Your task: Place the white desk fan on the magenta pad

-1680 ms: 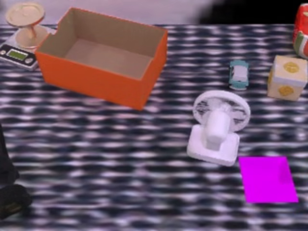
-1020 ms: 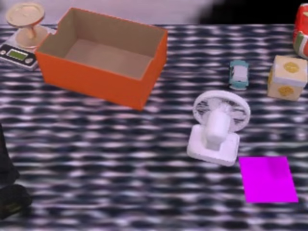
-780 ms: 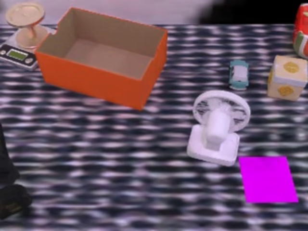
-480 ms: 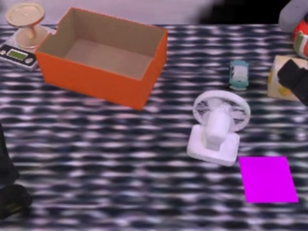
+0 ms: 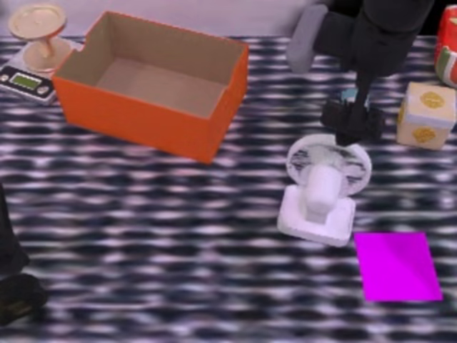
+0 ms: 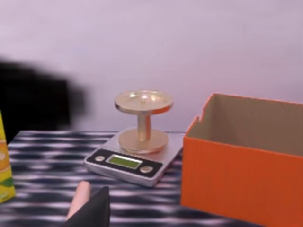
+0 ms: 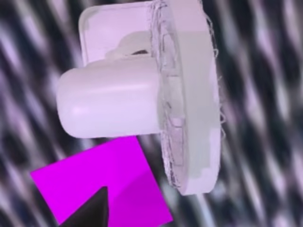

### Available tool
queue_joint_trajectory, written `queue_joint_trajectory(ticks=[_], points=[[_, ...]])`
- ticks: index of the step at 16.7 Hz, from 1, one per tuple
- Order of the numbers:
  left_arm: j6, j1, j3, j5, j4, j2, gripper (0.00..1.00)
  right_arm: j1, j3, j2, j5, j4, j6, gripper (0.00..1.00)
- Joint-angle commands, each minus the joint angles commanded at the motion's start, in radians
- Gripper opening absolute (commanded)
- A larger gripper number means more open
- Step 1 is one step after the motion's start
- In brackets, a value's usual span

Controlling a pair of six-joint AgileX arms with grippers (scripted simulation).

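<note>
White plastic marks the white desk fan [image 5: 323,187], standing on the striped tabletop [image 5: 178,236] just left of the magenta pad [image 5: 397,266]; the right gripper [image 5: 351,123] hovers beside its cage, fingers' spread unclear. Left wrist view: scale [image 6: 135,160], orange box [image 6: 246,172]. Right wrist view: fan, pad, one dark fingertip [image 7: 92,210].

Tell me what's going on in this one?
The right arm reaches in from the table's far side, its hand hovering just beyond the fan without touching it. The fan stands upright on the table beside the pad, not on it, so nothing is picked up yet. The left hand is parked at the near left edge.
</note>
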Motion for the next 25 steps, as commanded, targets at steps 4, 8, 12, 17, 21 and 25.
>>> queue_joint_trajectory(ticks=[4, 8, 12, 17, 21, 25], points=[[0.0, 0.0, 0.0, 0.0, 0.0, 0.0, 1.0, 0.03, 0.12, 0.13, 0.001, -0.096, -0.049, 1.0], [0.0, 0.0, 0.0, 0.0, 0.0, 0.0, 1.0, 0.032, 0.127, 0.137, 0.001, -0.101, -0.052, 1.0], [0.0, 0.0, 0.0, 0.0, 0.0, 0.0, 1.0, 0.03, 0.082, 0.131, 0.001, -0.057, -0.053, 1.0], [0.0, 0.0, 0.0, 0.0, 0.0, 0.0, 1.0, 0.033, -0.089, 0.118, 0.001, 0.096, -0.051, 1.0], [0.0, 0.0, 0.0, 0.0, 0.0, 0.0, 1.0, 0.033, -0.102, 0.118, 0.001, 0.109, -0.051, 1.0], [0.0, 0.0, 0.0, 0.0, 0.0, 0.0, 1.0, 0.033, -0.102, 0.118, 0.001, 0.109, -0.051, 0.77]])
